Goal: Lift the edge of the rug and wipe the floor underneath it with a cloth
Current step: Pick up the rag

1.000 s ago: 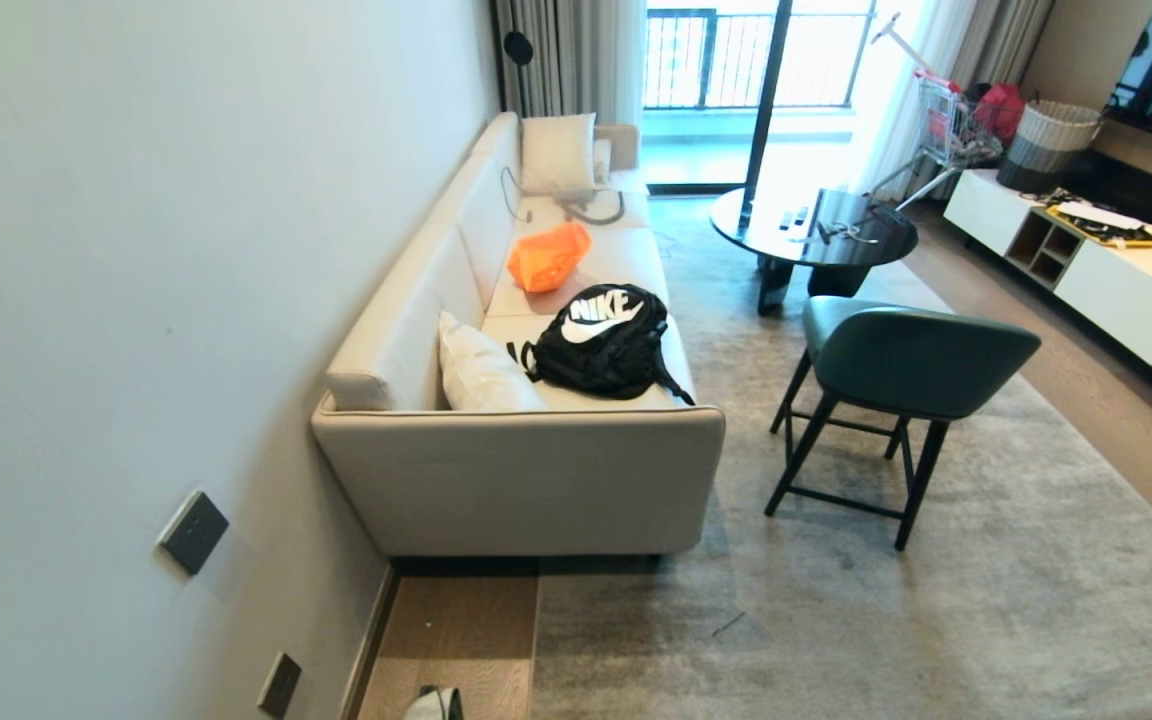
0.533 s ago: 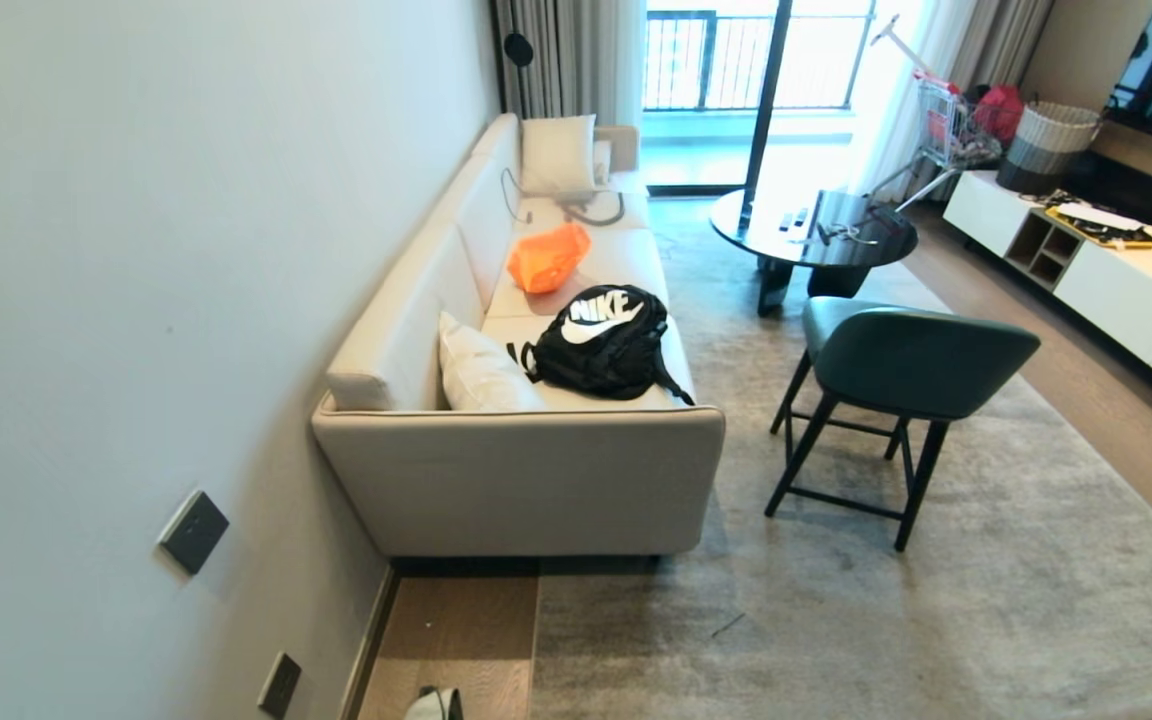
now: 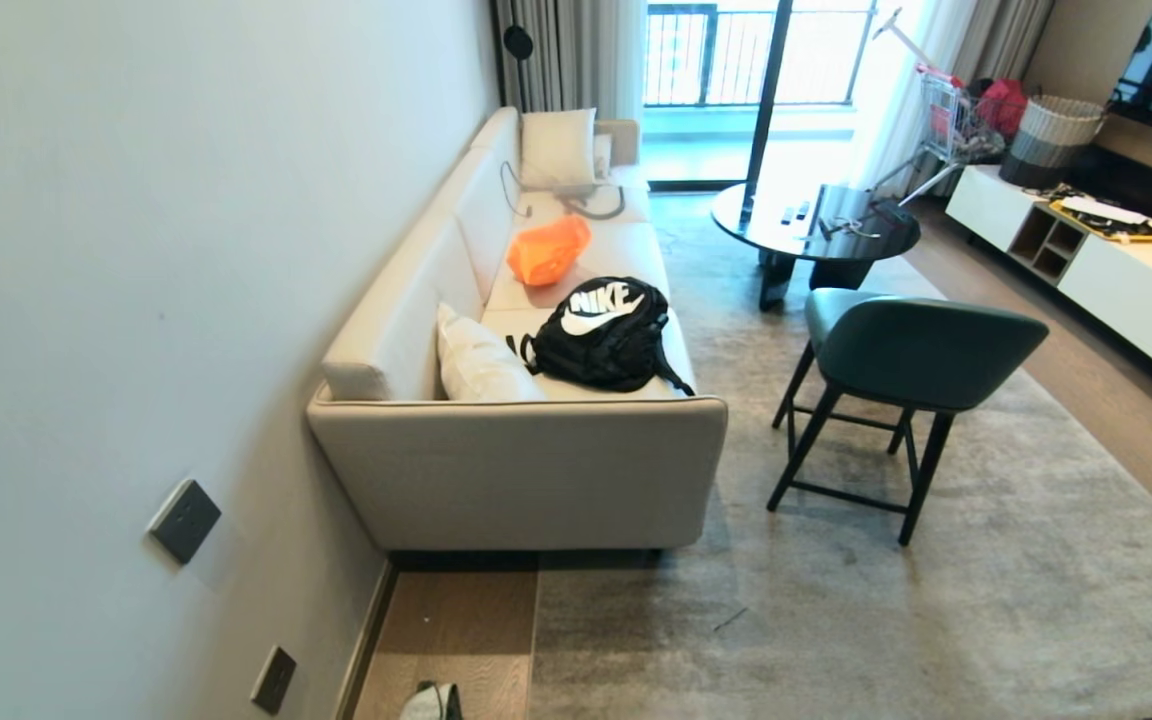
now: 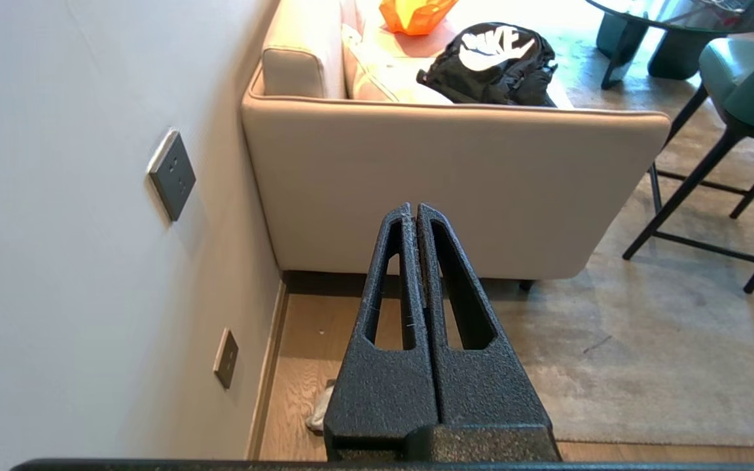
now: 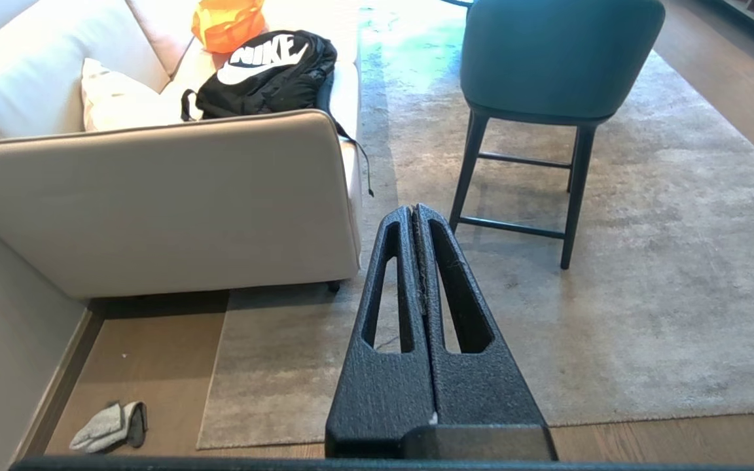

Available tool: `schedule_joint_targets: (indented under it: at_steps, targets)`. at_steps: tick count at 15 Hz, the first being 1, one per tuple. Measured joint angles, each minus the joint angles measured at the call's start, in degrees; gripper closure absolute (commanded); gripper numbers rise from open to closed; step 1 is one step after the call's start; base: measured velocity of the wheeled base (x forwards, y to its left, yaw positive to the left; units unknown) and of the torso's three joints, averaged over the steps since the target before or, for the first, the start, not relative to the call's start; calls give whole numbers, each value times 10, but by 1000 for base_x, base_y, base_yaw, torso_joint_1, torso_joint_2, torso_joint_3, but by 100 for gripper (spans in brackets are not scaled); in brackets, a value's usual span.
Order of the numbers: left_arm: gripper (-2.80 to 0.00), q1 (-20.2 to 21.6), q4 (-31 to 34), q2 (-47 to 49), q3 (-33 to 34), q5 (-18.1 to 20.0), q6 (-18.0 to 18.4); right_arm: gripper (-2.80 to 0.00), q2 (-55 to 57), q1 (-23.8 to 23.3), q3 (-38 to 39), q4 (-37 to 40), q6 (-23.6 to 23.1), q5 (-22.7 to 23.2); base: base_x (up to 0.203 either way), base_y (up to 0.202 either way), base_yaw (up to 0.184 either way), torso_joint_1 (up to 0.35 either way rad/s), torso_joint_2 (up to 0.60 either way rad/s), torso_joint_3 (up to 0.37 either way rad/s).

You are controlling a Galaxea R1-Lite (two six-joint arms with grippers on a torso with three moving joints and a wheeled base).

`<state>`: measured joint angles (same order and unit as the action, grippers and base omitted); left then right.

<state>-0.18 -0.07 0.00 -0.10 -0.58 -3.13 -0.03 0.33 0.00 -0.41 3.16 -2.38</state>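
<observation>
Down by the wall, on the brown floor [image 5: 154, 366], the cloth [image 5: 110, 426] lies crumpled beside the baseboard. It is far below my left end effector [image 4: 415, 212], which hangs in the air with its two fingers pressed together and nothing between them. From that wrist I see only a pale bit of the cloth peeking out past the fingers. I think my first job is to get low and pick the cloth up, so I should open the fingers wide before I reach it and come straight down on the soft middle.

Next to the cloth, a little to the right, runs the rug edge [image 5: 215, 373], flat on the floor, with its corner near me. My right end effector [image 5: 415, 212] hovers high over the rug, also pressed together and empty. It should slide under the corner gently and lift just a little.
</observation>
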Motion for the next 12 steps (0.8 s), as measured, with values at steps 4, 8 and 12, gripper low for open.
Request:
schedule_joint_targets:
  at_steps: [4,8,12]
  targets:
    - [0,0,0,0,0,0,0,0,0,0,0,0,0,0,0,0,0,-130,306,174]
    - [0,0,0,0,0,0,0,0,0,0,0,0,1,0,0,0,0,-130,321,187]
    - [0,0,0,0,0,0,0,0,0,0,0,0,1,-1,0,0,0,-133,331,202]
